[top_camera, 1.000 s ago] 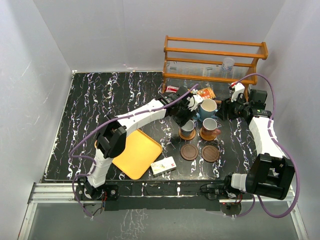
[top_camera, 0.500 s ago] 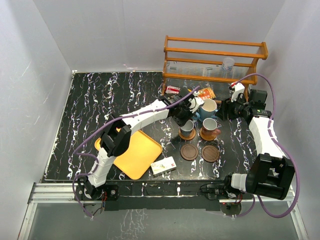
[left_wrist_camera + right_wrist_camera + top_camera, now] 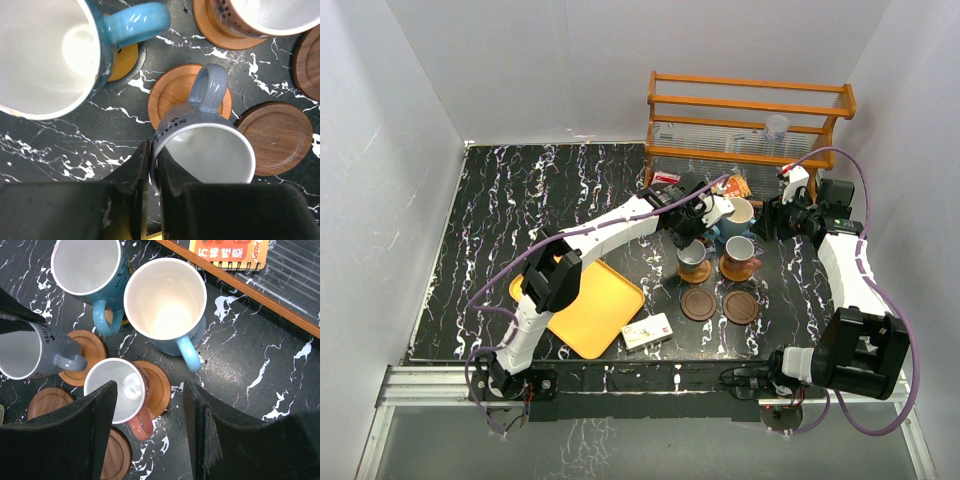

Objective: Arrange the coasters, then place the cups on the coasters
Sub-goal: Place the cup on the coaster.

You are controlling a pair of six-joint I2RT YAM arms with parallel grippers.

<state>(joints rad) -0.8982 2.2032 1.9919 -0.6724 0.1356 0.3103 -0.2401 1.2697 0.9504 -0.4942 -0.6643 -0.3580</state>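
**A:** What is the left end effector (image 3: 151, 156) doing?

**B:** It is pinching the rim of the grey mug (image 3: 207, 150), closed tight with one finger inside the wall and one outside. The mug is sitting over an orange-brown coaster (image 3: 172, 95), and its handle is pointing to 12 o'clock in the wrist view.

**A:** And the right end effector (image 3: 150, 395)?

**B:** It is hovering above the orange-brown mug (image 3: 117, 390) with its jaws apart, holding nothing.

**A:** How should the grey mug be handled?

**B:** I am guessing a one-wall pinch is letting it swing, so I am favouring a slow lift that keeps it upright. It is looking off-centre toward 5 o'clock on its coaster. The dark blue mug (image 3: 45, 55) is crowding in at 10 o'clock, so I am advising a short, straight shift. After that I am lowering it flat before releasing. A bare dark coaster (image 3: 277, 137) is lying at 3 o'clock.
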